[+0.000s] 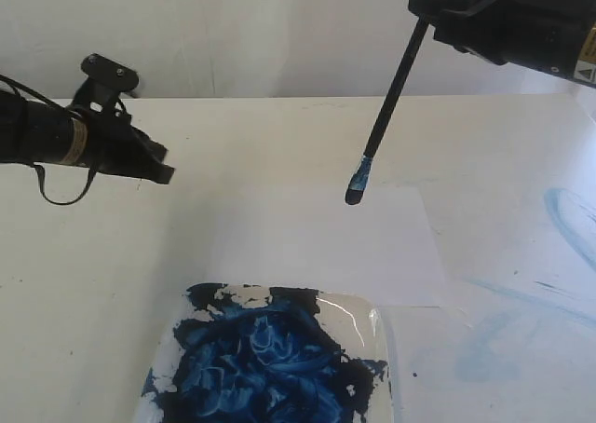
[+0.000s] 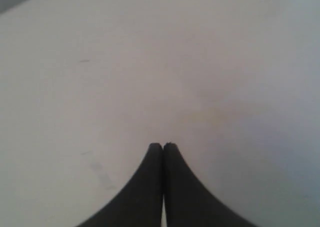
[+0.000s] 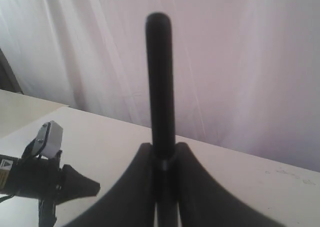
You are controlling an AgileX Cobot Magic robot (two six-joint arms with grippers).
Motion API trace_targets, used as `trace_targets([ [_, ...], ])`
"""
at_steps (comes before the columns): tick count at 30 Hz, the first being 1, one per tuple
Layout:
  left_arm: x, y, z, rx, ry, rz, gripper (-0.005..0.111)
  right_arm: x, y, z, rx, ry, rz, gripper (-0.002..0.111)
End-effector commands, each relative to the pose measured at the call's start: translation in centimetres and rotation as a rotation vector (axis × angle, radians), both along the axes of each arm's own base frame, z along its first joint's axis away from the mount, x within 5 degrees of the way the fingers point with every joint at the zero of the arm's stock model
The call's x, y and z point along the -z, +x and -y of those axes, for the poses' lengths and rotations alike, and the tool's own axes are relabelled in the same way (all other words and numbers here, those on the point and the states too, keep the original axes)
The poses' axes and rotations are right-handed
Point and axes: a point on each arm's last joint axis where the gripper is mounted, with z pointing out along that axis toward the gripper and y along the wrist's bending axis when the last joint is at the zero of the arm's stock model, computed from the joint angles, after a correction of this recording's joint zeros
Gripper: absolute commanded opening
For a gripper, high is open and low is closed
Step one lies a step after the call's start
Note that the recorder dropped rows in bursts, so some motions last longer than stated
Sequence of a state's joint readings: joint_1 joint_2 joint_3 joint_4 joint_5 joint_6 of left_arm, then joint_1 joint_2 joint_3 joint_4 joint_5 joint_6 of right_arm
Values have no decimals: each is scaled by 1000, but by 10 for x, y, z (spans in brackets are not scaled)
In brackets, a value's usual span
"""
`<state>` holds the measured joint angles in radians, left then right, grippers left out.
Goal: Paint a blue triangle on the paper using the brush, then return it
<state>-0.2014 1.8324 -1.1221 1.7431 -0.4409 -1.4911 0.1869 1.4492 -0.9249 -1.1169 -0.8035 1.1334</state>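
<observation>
My right gripper [image 1: 426, 6] is shut on the upper handle of the brush [image 1: 394, 86], high at the back right. The brush slants down and to the left. Its blue-stained bristles [image 1: 356, 190] sit over the far edge of the white paper [image 1: 326, 246]; I cannot tell whether they touch it. In the right wrist view the black brush handle [image 3: 160, 77] stands up between the fingers of my right gripper [image 3: 164, 149]. The paper looks plain white and no blue triangle is in view. My left gripper [image 1: 164, 173] [image 2: 163, 146] is shut on nothing, above bare tabletop at the left.
A paint tray [image 1: 377, 325] holding a dark blue paint mass lies at the front, just below the paper. Pale blue smears [image 1: 570, 220] mark the tabletop on the right. The left arm [image 3: 45, 179] shows in the right wrist view. A white wall stands behind the table.
</observation>
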Motion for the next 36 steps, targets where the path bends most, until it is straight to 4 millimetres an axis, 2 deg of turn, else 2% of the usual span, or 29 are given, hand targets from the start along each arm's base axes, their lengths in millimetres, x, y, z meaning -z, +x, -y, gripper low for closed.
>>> trace_targets([
  [1,-13,10,-33,-265,270,130,0,-3,0,2,5,4,15,0],
  [6,-17,9,-41,-281,374,165,0,-3,0,2,4,5,16,0],
  [9,-23,8,-60,-362,610,200,0,-3,0,2,0,7,17,0],
  [11,-24,4,-69,-430,691,120,0,-3,0,2,-1,8,18,0],
  [13,-24,0,-68,-430,656,-24,0,-3,0,2,-1,8,18,0],
  [14,-22,-1,-61,-383,582,-104,0,-3,0,2,-1,8,18,0],
  [16,-23,-5,-35,-164,449,-227,0,-3,0,2,-1,8,18,0],
  [18,-36,-12,-2,159,296,-283,0,-3,0,2,-1,8,18,0],
  [21,-63,-22,33,469,-15,-307,0,-3,0,2,-1,8,18,0],
  [23,-68,-26,44,526,-118,-325,0,-3,0,2,-1,8,18,0],
  [25,-66,-29,49,547,-115,-339,0,-2,1,1,-2,9,11,0],
  [32,-45,-27,59,567,-118,-417,0,5,3,-4,-63,34,6,0],
  [36,-24,-22,60,559,-120,-469,0,11,7,-4,-55,26,-11,0],
])
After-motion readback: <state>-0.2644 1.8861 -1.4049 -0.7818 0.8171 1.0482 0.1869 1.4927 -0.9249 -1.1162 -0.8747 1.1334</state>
